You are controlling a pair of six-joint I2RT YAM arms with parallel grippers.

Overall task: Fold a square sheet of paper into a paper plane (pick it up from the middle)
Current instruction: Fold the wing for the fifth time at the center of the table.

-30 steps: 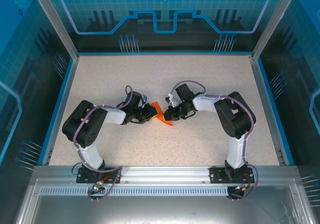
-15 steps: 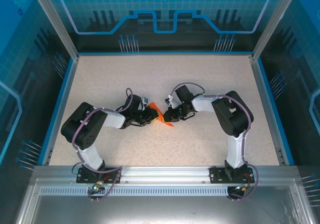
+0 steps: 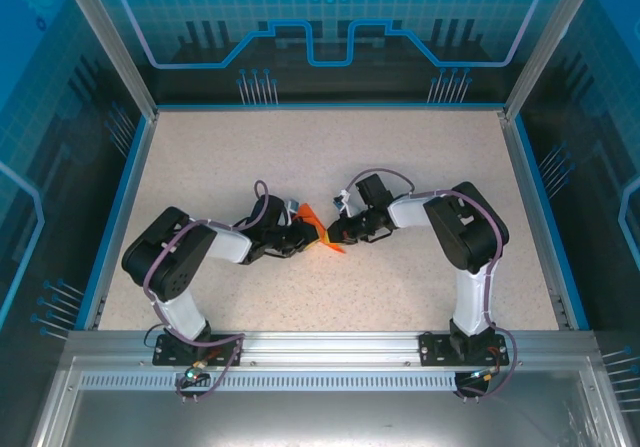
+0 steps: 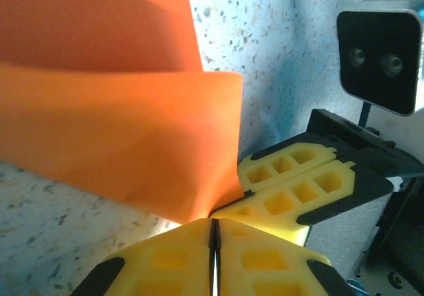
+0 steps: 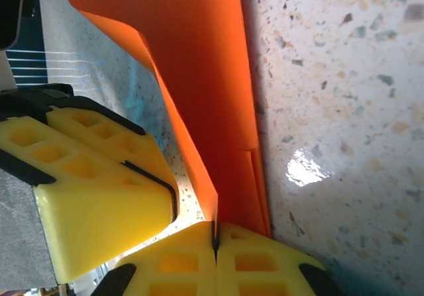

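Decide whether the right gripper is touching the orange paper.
Touching. The right wrist view shows the orange paper pinched at its folded edge between the shut jaws of the right gripper.

The left arm [image 3: 200, 252] and right arm [image 3: 455, 229] fold inward and low, elbows out. The left gripper [image 3: 303, 234] and right gripper [image 3: 333, 232] meet nearly tip to tip, fingers [image 4: 165, 263] of each pinched together on the orange paper [image 4: 119, 144].
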